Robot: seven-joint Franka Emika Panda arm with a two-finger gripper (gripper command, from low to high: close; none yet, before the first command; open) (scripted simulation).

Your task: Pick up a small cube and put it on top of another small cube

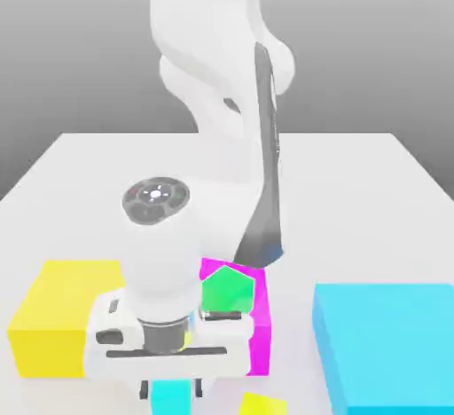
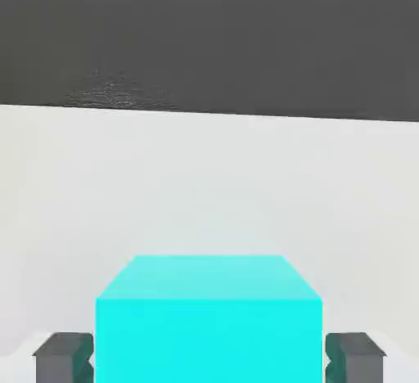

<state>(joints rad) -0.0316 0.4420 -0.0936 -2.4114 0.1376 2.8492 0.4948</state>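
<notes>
The gripper (image 2: 209, 357) is open around the small cyan cube (image 2: 209, 324), one dark finger (image 2: 64, 357) at each side (the cube sits flat on the white table (image 2: 204, 185)). In the exterior view the cube (image 1: 170, 397) lies at the near edge, below the hand. Behind it stand a yellow block (image 1: 58, 316), a magenta block (image 1: 259, 329) with a green cube (image 1: 228, 289), and a large cyan block (image 1: 390, 347) on the exterior view's right.

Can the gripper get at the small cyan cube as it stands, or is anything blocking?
Likely yes. In the hand view the small cyan cube sits squarely between the gripper's dark fingers, jaws still open at its sides, with nothing wedged in between.
</notes>
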